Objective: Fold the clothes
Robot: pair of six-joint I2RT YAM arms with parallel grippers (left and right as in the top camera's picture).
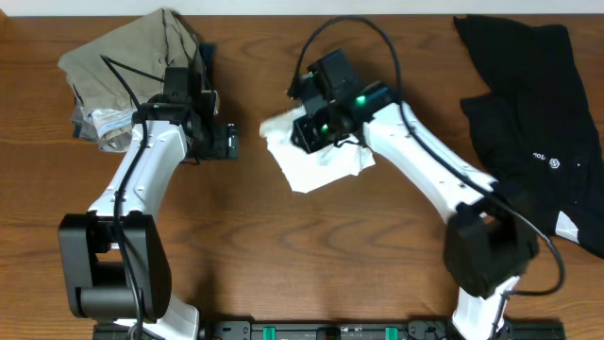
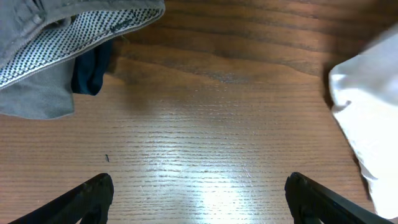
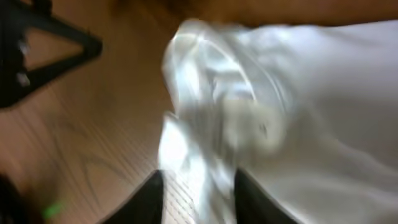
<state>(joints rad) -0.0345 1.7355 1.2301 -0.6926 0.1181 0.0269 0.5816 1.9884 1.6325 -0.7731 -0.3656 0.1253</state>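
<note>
The white T-shirt (image 1: pixel 324 170) lies bunched in a small folded heap at the middle of the table. My right gripper (image 1: pixel 308 132) is raised over its upper left part. In the right wrist view the jaws (image 3: pixel 198 194) stand apart, with a blurred edge of the white fabric (image 3: pixel 311 124) and bare wood between them, and nothing is pinched. My left gripper (image 1: pixel 226 142) hovers left of the shirt. It is wide open (image 2: pixel 199 193) over bare wood, with the white cloth (image 2: pixel 370 99) off to its right. A black logo garment (image 1: pixel 528 104) lies spread at the far right.
A khaki garment (image 1: pixel 132 66) with a dotted lining (image 2: pixel 68 37) is piled at the back left, with a dark blue piece (image 2: pixel 93 68) beside it. Bare wooden table (image 1: pixel 283 264) shows along the front between the arm bases.
</note>
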